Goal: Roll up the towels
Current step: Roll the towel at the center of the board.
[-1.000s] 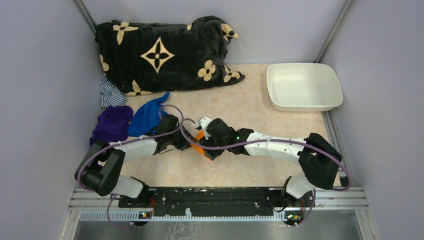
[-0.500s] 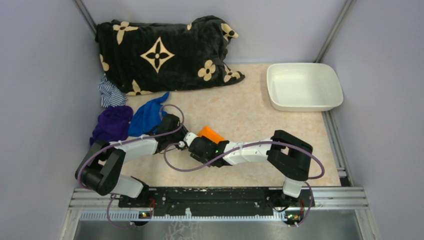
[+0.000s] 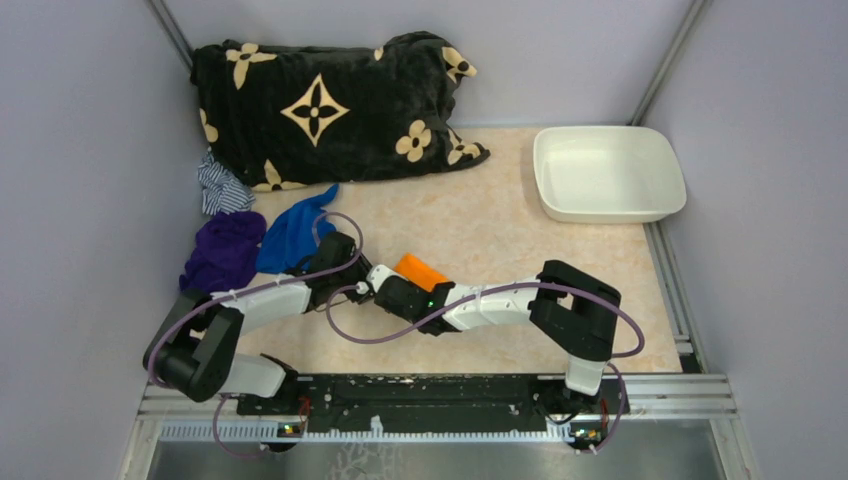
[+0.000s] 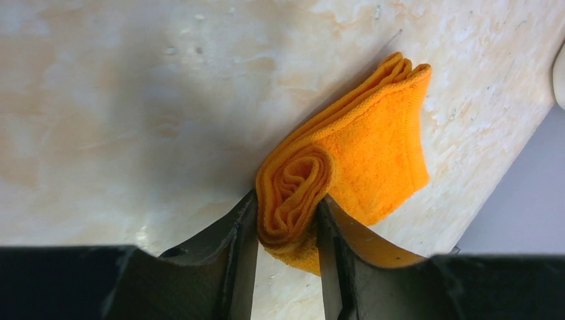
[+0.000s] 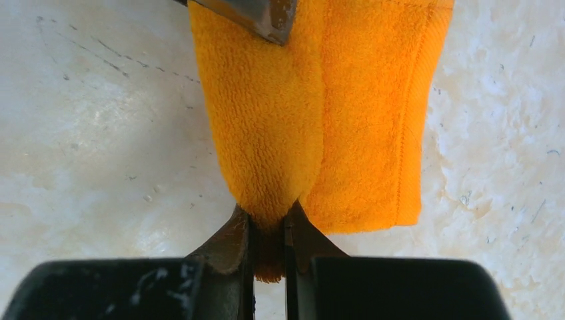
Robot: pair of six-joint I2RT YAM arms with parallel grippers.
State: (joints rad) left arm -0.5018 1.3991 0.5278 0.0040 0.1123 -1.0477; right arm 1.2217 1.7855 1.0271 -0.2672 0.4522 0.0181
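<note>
- The orange towel (image 4: 360,147) lay on the pale marbled table (image 3: 500,215), near its middle and somewhat toward the left. It was partly rolled. One end was wound into a tight spiral, and the rest lay in a flat folded flap beside it.
- The left gripper (image 4: 286,201) was clamped on the spiral end, one finger pressed against each side of the roll. The jaws stood partly apart because the roll filled the gap.
- The right gripper (image 5: 266,212) was nipped on the opposite end of the same towel. Its two fingers were nearly together, with a thin fold of orange cloth pinched between them.
- In the right wrist view, a tip of the other arm's finger showed at the far end of the roll.
- From above, both arms reached inward and met over the towel, and their wrists hid most of it.
- The blue towel (image 3: 293,233) lay crumpled and unrolled, just behind the left arm and apart from both grippers.
- A purple cloth (image 3: 225,248) lay just beside the blue towel, on its left.
- A striped cloth (image 3: 220,186) lay beyond the purple one.
- A black blanket (image 3: 320,105) with tan flowers was heaped at the back left.
- A white tub (image 3: 607,205) stood at the back right.
</note>
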